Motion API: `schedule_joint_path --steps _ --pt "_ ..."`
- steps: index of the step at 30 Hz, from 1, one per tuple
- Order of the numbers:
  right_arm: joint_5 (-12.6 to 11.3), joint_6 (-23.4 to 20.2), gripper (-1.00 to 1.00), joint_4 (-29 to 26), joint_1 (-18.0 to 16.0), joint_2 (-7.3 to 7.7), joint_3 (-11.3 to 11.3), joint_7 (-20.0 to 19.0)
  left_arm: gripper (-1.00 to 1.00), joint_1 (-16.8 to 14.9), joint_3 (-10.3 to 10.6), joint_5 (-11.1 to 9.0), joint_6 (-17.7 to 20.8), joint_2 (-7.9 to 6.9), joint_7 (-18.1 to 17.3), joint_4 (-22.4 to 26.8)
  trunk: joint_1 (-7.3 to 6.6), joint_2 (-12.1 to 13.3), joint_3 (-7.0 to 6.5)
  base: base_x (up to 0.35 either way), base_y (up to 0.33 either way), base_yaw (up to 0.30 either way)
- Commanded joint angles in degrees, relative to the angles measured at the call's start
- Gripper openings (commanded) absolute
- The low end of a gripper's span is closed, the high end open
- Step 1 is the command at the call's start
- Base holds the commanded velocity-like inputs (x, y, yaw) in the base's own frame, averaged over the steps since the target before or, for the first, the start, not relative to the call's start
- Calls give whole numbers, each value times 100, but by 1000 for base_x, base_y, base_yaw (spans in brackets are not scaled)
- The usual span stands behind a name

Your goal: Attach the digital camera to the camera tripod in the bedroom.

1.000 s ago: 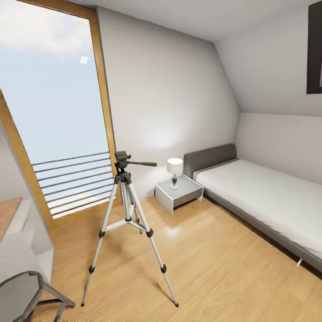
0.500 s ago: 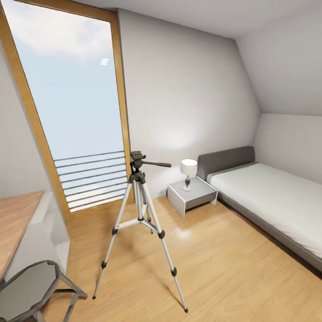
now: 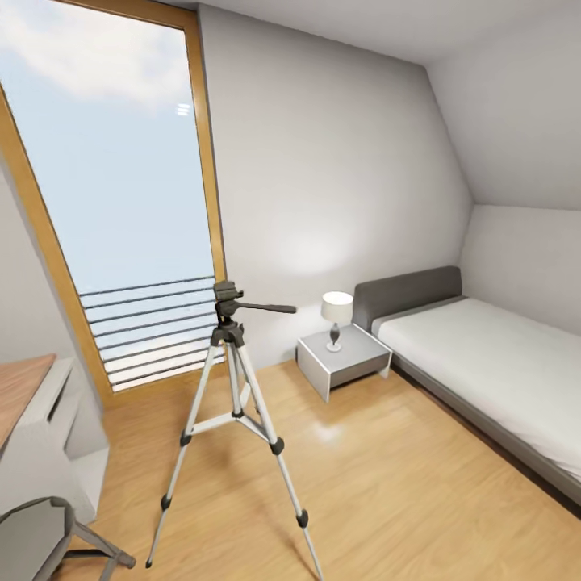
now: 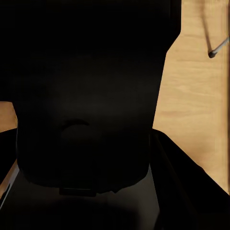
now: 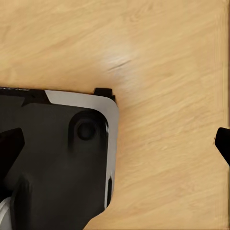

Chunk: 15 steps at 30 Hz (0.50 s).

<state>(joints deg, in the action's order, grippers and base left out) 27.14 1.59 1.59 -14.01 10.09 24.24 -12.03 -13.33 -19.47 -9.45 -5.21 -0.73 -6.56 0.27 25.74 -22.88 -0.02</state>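
Camera tripod (image 3: 234,403) upright on bedroom floor (image 3: 387,484) near bed (image 3: 492,363); gripper state impossible to tell

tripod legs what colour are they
Silver metal, with black joints and feet; the camera tripod shows best in the head view.

The camera tripod (image 3: 235,403) is cut off at one foot; the bed (image 3: 492,363) is cropped.
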Motion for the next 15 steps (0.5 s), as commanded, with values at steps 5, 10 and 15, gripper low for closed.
schedule_joint_path --steps 5,10,15 --pt "46 16 100 17 -5 1 46 -4 -100 -3 1 -49 -16 1 -29 -13 5 -3 2 251 -180 0" --pt "51 22 100 17 -5 -8 46 -1 -100 -3 0 -49 -16 -4 -29 -13 5 -3 2 247 -181 0" --pt "54 24 100 13 -5 0 51 -3 -100 -3 0 -53 -16 -1 -29 -17 5 -3 2 245 -181 0"
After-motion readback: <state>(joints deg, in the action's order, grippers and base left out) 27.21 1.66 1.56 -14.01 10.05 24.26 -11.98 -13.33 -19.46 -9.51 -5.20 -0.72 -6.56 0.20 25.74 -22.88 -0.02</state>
